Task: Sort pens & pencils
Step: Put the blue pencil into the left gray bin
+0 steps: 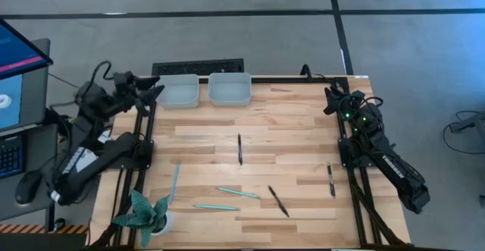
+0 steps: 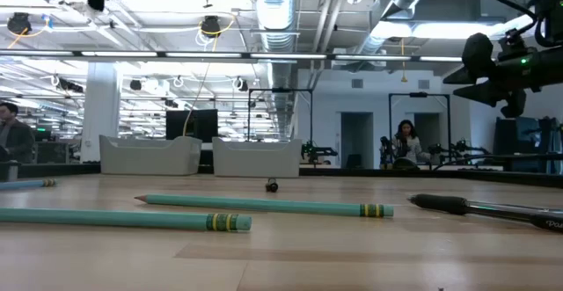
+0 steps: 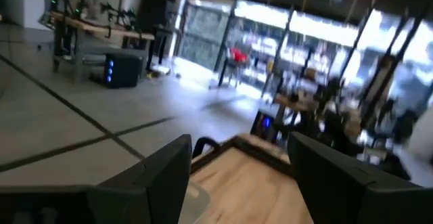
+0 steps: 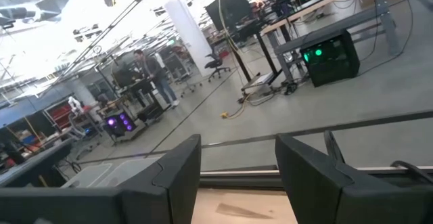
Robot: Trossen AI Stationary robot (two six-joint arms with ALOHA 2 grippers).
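Pens and pencils lie scattered flat on your pale wood-plank surface [image 1: 303,122], all six apart from one another. You have three slim teal pencils: one [image 1: 175,182] near the left edge, angled steeply, one [image 1: 237,193] toward the middle, and one [image 1: 205,206] just in front of it. In the low view the two closest teal pencils [image 2: 264,205] show yellow and green bands near one end; no lettering on them can be read. You have three shorter black pens: one [image 1: 239,149] near the centre, one [image 1: 277,201] lying diagonally toward the front, and one [image 1: 331,180] by the right edge. The black pen in the low view [image 2: 484,207] carries pale print on its barrel, too small to read.

Your left gripper [image 1: 155,90] sits off the surface's back left corner, raised, pointing toward the two pale grey rectangular plastic bins [image 1: 203,89] at the back edge; its dark fingers [image 3: 162,176] stand wide apart and hold nothing. Your right gripper [image 1: 330,99] rests folded at the back right corner, its fingers [image 4: 179,170] parted with nothing between them.

A teal-green spiky-leaved potted plant [image 1: 144,211] stands at the front left corner.
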